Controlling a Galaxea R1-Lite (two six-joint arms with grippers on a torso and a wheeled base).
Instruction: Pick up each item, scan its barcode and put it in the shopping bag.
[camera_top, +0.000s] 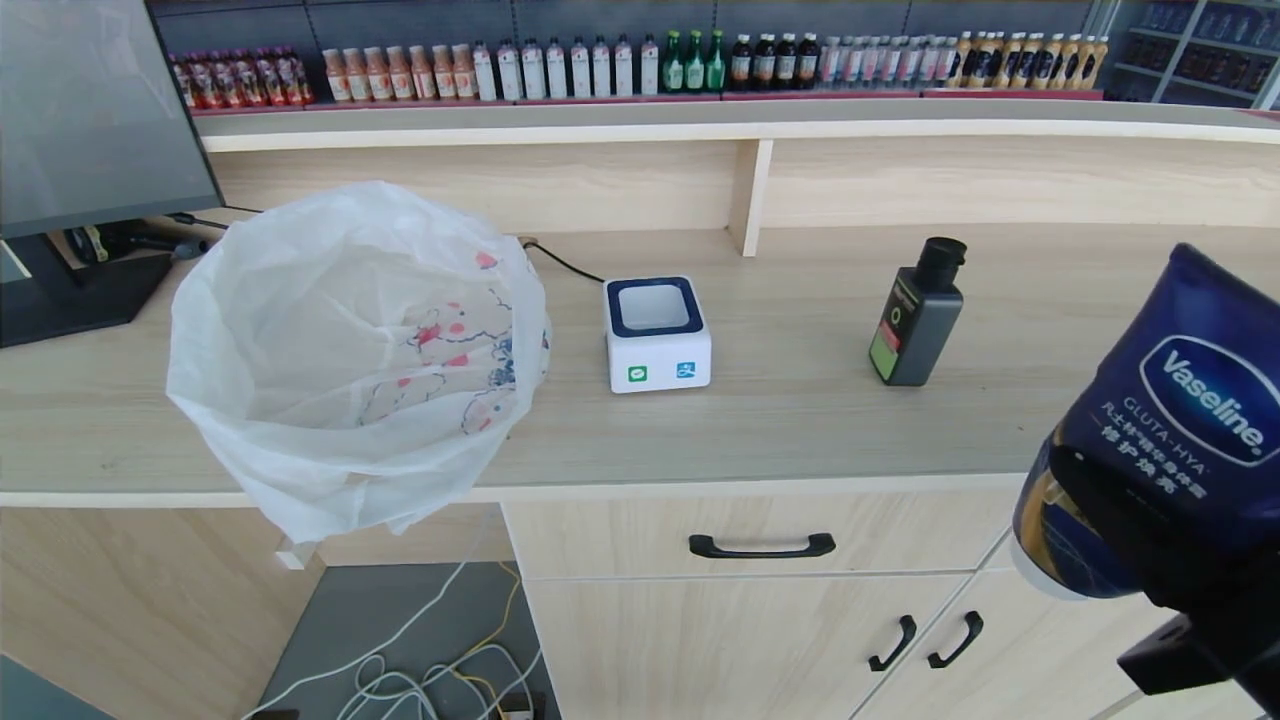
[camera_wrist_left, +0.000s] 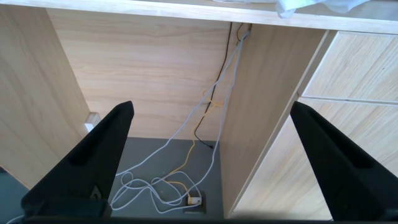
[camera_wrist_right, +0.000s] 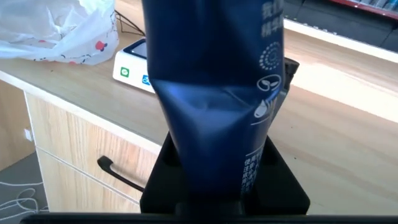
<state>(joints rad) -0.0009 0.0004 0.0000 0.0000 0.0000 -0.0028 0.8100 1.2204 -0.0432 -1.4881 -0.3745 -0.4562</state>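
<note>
Nearest, in the lower right of the head view, the right gripper (camera_top: 1165, 545) is clenching the cap end of a dark blue lotion tube (camera_top: 1170, 400), which it is holding up in the air in front of the counter (camera_top: 800, 420), well apart from everything on it. The left gripper (camera_wrist_left: 210, 140) is hanging with its fingers spread wide and nothing between them, low beside the cupboard fronts and above loose cables (camera_wrist_left: 165, 180) on the floor. Farther in, the white shopping bag (camera_top: 230, 330) is sitting open at the left, sagging over the counter's front edge. The white barcode scanner (camera_top: 657, 335) is facing its window upward at centre, and a dark grey bottle (camera_top: 917, 315) is standing to its right, waiting its turn. A monitor (camera_top: 90, 110) is filling the upper left, and a shelf of drinks (camera_top: 640, 65) is running along the top. The tube is probably heading for the scanner. Its barcode is not showing, so the wrist should be turning the printed back panel toward the window, holding level just above it and passing in front of the grey bottle.
</note>
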